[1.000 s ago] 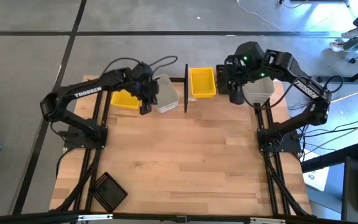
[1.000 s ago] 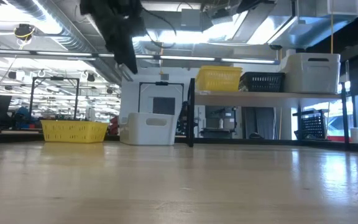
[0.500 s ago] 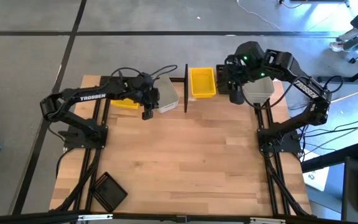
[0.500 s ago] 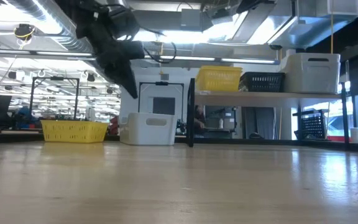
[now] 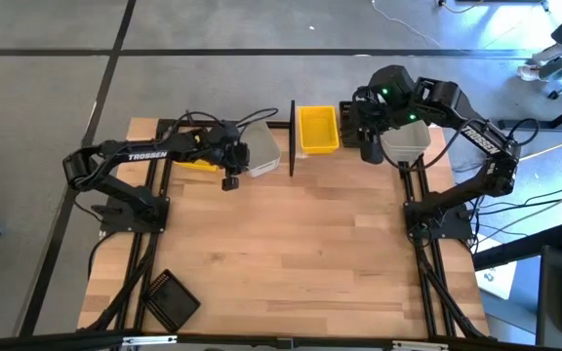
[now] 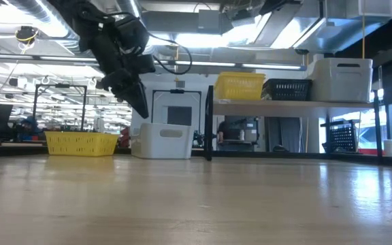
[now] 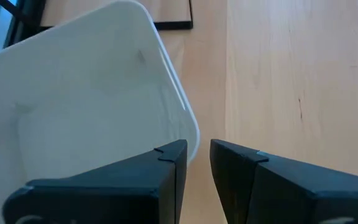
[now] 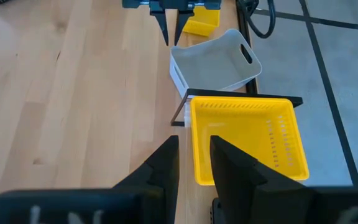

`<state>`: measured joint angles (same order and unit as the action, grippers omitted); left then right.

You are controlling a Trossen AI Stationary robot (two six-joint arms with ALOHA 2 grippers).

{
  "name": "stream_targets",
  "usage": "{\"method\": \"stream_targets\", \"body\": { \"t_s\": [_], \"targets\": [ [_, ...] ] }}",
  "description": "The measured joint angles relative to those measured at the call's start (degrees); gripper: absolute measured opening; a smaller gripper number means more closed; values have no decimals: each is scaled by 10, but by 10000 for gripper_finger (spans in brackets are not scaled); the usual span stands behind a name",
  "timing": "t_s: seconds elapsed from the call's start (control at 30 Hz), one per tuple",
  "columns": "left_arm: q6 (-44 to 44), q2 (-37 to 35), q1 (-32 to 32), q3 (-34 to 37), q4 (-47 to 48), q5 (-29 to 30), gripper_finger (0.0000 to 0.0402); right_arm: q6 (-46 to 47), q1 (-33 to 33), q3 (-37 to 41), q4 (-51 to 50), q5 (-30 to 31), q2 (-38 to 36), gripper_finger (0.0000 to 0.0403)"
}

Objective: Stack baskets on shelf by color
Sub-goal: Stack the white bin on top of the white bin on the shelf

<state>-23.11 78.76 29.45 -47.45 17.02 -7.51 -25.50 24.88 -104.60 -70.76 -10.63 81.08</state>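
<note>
On the table, a whitish basket (image 5: 264, 148) (image 6: 162, 141) (image 7: 86, 87) (image 8: 216, 62) stands left of the shelf's black post (image 5: 292, 136), with a yellow basket (image 5: 195, 159) (image 6: 80, 143) farther left. My left gripper (image 5: 230, 180) (image 6: 143, 112) (image 7: 197, 152) hangs just above the whitish basket's near-left corner, open by a narrow gap and touching nothing. The shelf (image 6: 291, 103) carries a yellow basket (image 5: 317, 129) (image 6: 238, 87) (image 8: 247, 137), a black one (image 5: 348, 119) (image 6: 286, 89) and a whitish one (image 5: 408, 138) (image 6: 339, 78). My right gripper (image 5: 369, 151) (image 8: 194, 149) waits above the shelf, slightly open.
Another black basket (image 5: 170, 298) lies near the table's near left corner. The wooden tabletop (image 5: 291, 253) between the arms and toward the near edge is bare. Cables run behind the left arm's wrist (image 5: 261, 97).
My left gripper has come down from high above the table toward the whitish basket's near-left corner, shifting slightly toward the near edge, while its arm has flattened out. The baskets and my right arm have kept still.
</note>
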Motion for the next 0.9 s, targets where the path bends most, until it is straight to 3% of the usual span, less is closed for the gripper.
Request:
{"method": "stream_targets", "body": {
  "t_s": [0.9],
  "targets": [
    [-10, 84, -6, -1, -35, 10, 63, 0, 0, 0, -5, 0, 0, 90]
  ]
}}
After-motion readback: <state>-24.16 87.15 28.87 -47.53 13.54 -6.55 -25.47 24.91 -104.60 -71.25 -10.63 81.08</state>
